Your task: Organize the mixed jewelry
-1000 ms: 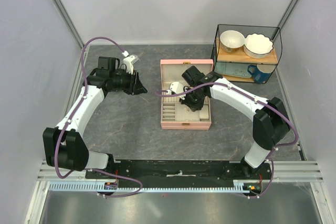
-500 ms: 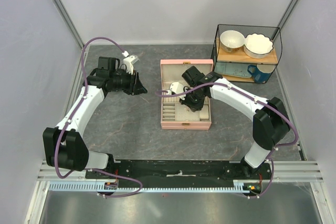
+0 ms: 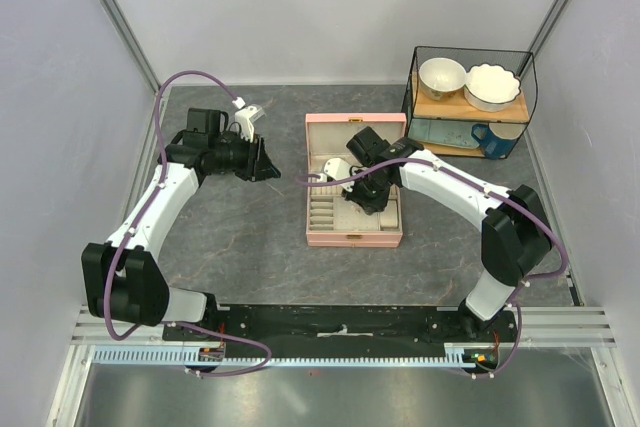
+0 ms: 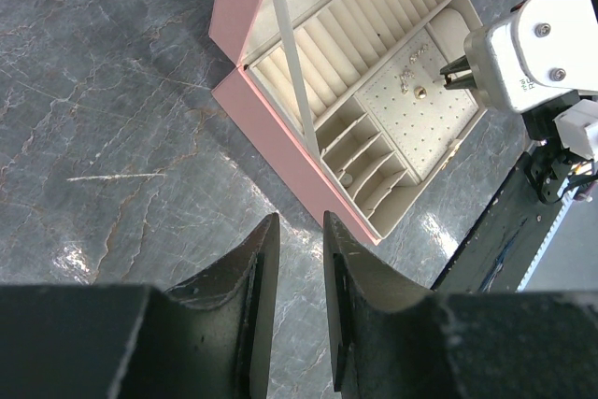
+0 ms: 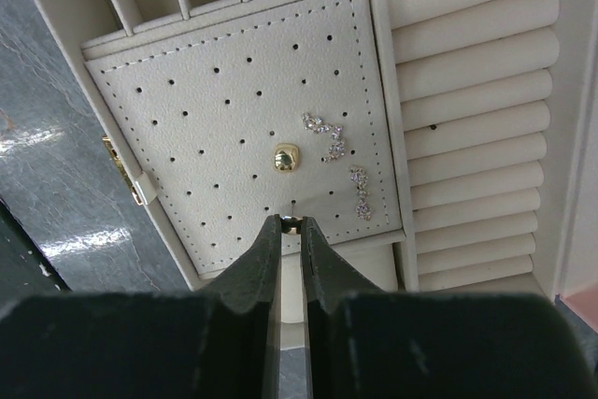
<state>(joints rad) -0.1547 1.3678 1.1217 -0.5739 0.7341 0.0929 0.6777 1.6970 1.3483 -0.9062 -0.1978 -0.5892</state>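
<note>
The pink jewelry box (image 3: 354,238) lies open at the table's middle. My right gripper (image 5: 291,225) is shut on a small gold stud earring (image 5: 291,227), its tip over the cream perforated pad (image 5: 206,119) inside the box. On that pad sit a gold stud (image 5: 286,158) and two sparkly pale earrings (image 5: 329,135) (image 5: 361,192). My left gripper (image 4: 301,226) hangs above the bare table left of the box (image 4: 245,7), jaws slightly apart and empty. In the top view the right gripper (image 3: 366,194) is over the box and the left gripper (image 3: 268,164) is to its left.
A black wire shelf (image 3: 470,97) at the back right holds two white bowls (image 3: 441,77) and a blue mug (image 3: 492,139). The box has ring rolls (image 5: 476,91) and small divider slots (image 4: 369,161). The box lid (image 3: 355,130) lies open toward the back.
The right gripper has stayed still over the box. The left arm has not moved.
</note>
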